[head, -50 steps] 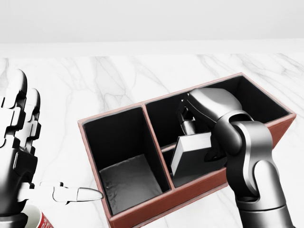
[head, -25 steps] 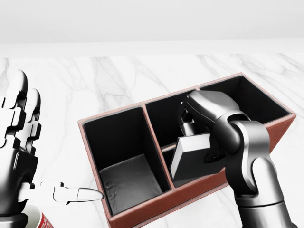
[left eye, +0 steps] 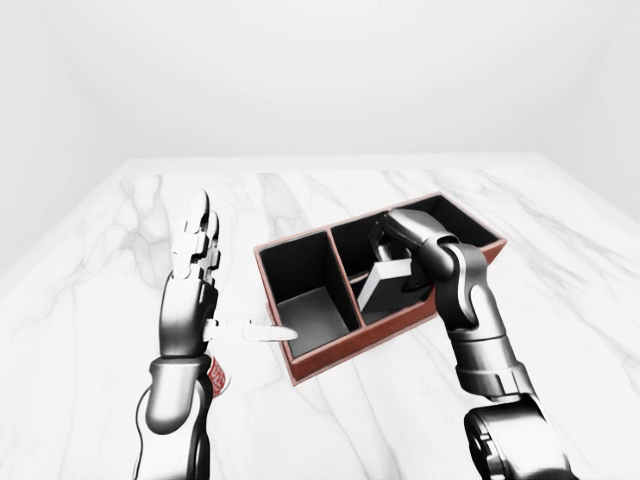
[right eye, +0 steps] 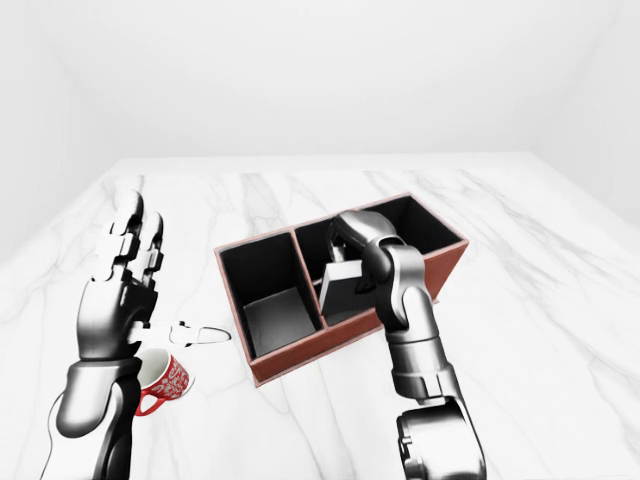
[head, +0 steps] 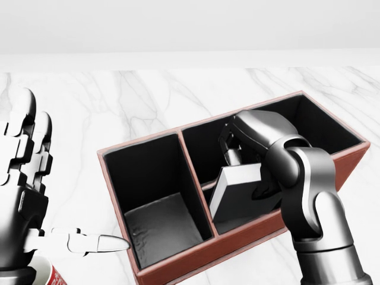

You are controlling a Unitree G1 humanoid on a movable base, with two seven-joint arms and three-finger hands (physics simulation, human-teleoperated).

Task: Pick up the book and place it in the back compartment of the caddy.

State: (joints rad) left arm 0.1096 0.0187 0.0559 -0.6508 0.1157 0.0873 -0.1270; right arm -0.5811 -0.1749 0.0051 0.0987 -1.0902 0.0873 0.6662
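The right hand [head: 246, 155] is down inside the caddy [head: 157, 268], fingers clenched around the grey book [head: 234, 193], which sits tilted in the middle section of the red-brown box, its lower edge leaning toward the divider wall on the head view's left. The caddy lies at an angle on the white marble desk [head: 119, 107], roughly midway between the desk's left and right edges, one end pointing toward the far right corner. Its large compartment at the head view's lower left shows only a dark floor, and another dark compartment opens past the hand toward the upper right. Over on the left, the left hand [right eye: 120, 290] is held upright above the desk, released, fingers spread straight up and thumb pointing across toward the caddy's near wall, touching nothing. Just below that hand, toward the desk's near edge, a red patterned mug [right eye: 160, 383] stands beside the wrist.
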